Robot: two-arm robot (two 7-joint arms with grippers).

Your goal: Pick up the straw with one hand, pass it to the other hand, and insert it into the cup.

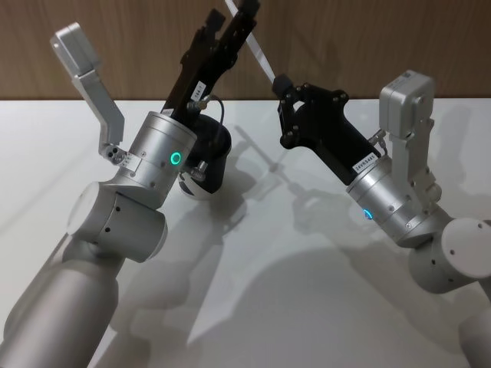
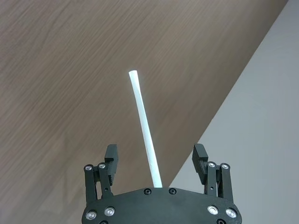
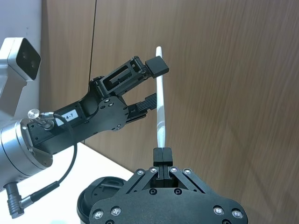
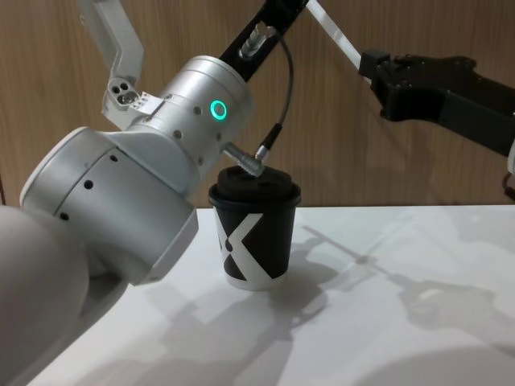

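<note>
- The step in hand looks like the hand-over, with both arms raised at the far side above the white table [image 1: 322, 307].
- The right gripper [image 3: 162, 153], on its black boxy forearm, is pinched tight on the lower end of the white straw [image 3: 161, 112]. The straw rises from it, slanting up and to the left in the head view.
- The left gripper [image 2: 155, 154], on the silver wrist with the green ring, stands wide open. Its fingers [image 2: 110, 156] are one on each side of the straw's upper part and neither touches it, so it has hold of nothing.
- The black paper cup [image 4: 256, 241] stands upright on the table left of centre, under the left wrist and well below the straw.
- Next, I judge, the left claw must close squarely on the straw before the right one lets go. Then the straw has to be tipped end-down and lined up over the lid [image 4: 256, 186].
- In the head view the straw's top end is cut off by the upper edge, and the left wrist hides much of the cup.
- The straw's bottom tip is hidden in the right grip.
- Whether the lid has a straw hole, and where, is hard to make out.
</note>
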